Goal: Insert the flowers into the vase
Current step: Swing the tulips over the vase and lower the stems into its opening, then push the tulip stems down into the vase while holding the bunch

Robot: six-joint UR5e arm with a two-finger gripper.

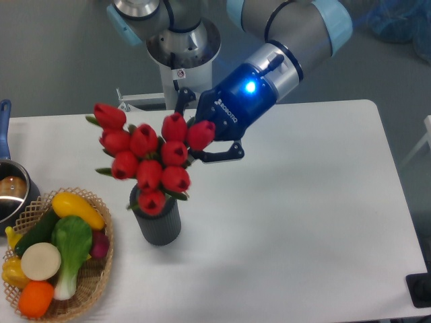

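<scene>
A: Where is the bunch held, and how is the gripper point(202, 138) set?

B: The flowers point(145, 158) are seen clamped at the stem end between the narrowed black fingers, the red buds fanned out to the image-left of the tool. Most of the stems are hidden behind the buds, so the exact grip point cannot be told.

A: And the vase point(157, 222)?

B: It is stood upright on the white table point(303, 222), below and to the image-left of the gripper. The lowest bud is seen right over its mouth; whether it is touching the rim cannot be made out.

A: Which relation is the next move judged to turn on?

B: The long axis of the bunch. It is held roughly upright, buds up and stems down beneath them, so the right end is pointed toward the mouth. A lowering of the hand would likely be needed so that the stems are brought down into the upright cylinder.

A: Anything nearby to be minded?

B: A wicker basket of vegetables point(57, 259) is set just beside the vase, to its image-left, and could be brushed by the wide head of buds
</scene>
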